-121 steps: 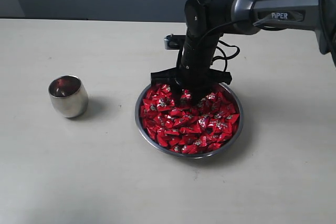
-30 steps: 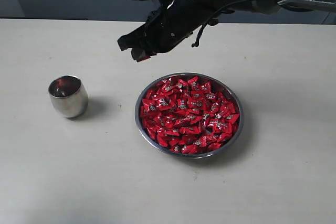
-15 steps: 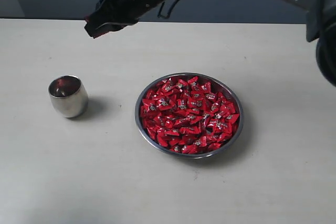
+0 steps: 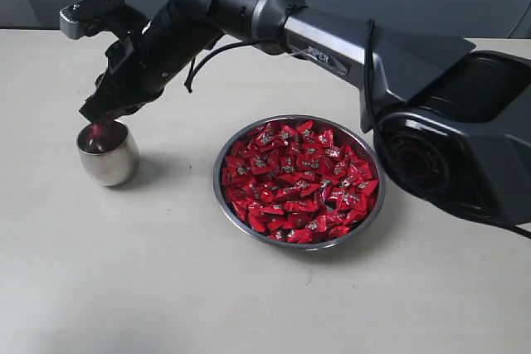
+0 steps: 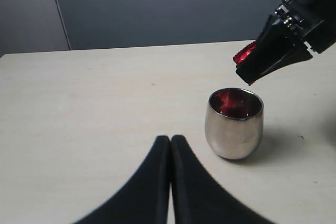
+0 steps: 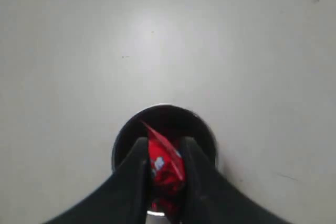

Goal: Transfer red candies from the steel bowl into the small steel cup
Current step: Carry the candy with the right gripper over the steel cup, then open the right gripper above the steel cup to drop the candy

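The small steel cup [image 4: 108, 153] stands at the left of the table; its inside shows red [image 5: 234, 104]. My right gripper [image 4: 94, 115] has reached across and hangs just above the cup's mouth [image 6: 164, 124], shut on a red candy [image 6: 164, 165]. From the left wrist view that candy [image 5: 244, 54] peeks out between the right fingertips over the cup. The steel bowl [image 4: 372, 214] sits in the middle, heaped with red candies [image 4: 300, 181]. My left gripper [image 5: 170, 141] is shut with nothing in it, high over the table a short way from the cup.
The pale tabletop [image 4: 149, 271] surrounds the cup and bowl. The right arm's long grey link [image 4: 332, 39] stretches above the table behind the bowl. A dark wall [image 5: 168, 3] backs the table.
Four seconds ago the right gripper was down in the bowl. It then rose with a candy and swung left across the table, and now it has dropped to just above the cup.
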You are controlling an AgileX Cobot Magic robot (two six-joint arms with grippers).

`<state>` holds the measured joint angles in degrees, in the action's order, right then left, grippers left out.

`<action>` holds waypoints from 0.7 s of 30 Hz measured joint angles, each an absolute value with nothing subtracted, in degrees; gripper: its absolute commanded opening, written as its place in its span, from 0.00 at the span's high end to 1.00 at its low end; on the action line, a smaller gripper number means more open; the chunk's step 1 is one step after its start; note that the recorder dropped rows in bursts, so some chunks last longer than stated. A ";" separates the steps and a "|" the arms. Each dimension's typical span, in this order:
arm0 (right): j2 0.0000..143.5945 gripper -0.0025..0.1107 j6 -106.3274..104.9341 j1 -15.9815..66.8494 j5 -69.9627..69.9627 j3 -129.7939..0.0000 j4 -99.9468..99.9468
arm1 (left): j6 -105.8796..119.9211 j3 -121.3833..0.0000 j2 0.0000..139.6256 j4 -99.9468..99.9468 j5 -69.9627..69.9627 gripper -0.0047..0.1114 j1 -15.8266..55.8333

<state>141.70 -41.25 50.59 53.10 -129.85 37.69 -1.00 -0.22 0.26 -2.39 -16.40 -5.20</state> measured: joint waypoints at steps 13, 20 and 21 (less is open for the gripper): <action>143.72 0.98 -36.26 52.38 47.44 -130.51 37.45 | -1.00 -0.22 0.26 -2.39 -16.40 0.96 -5.20; 143.72 0.84 -35.95 52.50 45.77 -130.51 37.58 | -1.00 -0.22 0.26 -2.39 -16.40 0.96 -5.20; 143.72 0.79 -35.95 52.50 45.77 -130.51 37.58 | -1.00 -0.22 0.26 -2.39 -16.40 0.96 -5.20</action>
